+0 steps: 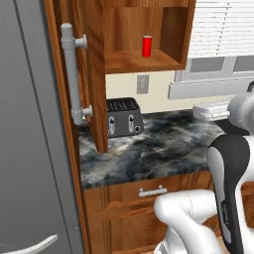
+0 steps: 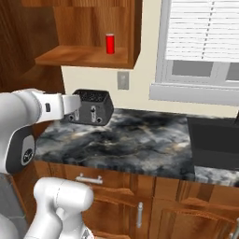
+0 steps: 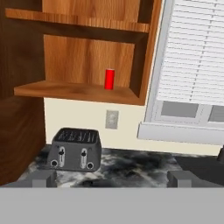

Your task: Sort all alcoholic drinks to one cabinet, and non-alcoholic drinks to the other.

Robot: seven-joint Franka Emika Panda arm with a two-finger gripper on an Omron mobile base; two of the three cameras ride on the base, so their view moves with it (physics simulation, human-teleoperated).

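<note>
One small plain red can (image 1: 147, 45) stands upright on the bottom shelf of the reddish-brown wooden wall cabinet (image 1: 144, 63), and nothing touches it. In the hand view the can (image 3: 109, 79) sits at about 12 o'clock from the middle, with the shelf plank running under it and a second plank higher up. The cabinet door (image 1: 96, 79) hangs wide open, and its long grey round bar handle (image 1: 72, 74) stands straight up and down. The gripper (image 3: 112, 178) is spread wide and holds nothing; its two dark tips poke up at 7 and 5 o'clock in the hand view, well apart from the can. It looks like the can is already put away, so this step seems done. I think the next move is to go and find another drink, since no bottle or cup can be seen on the tabletop (image 2: 140, 140). The arm would need to turn away without bumping the open door. The tabletop is dark stone with pale cloudy swirls and looks smooth and shiny. A boxy black toaster with two round knobs (image 3: 75, 149) sits on it, below the shelf at about 8 o'clock. The can is a smooth round tube, likely easy to tip.
</note>
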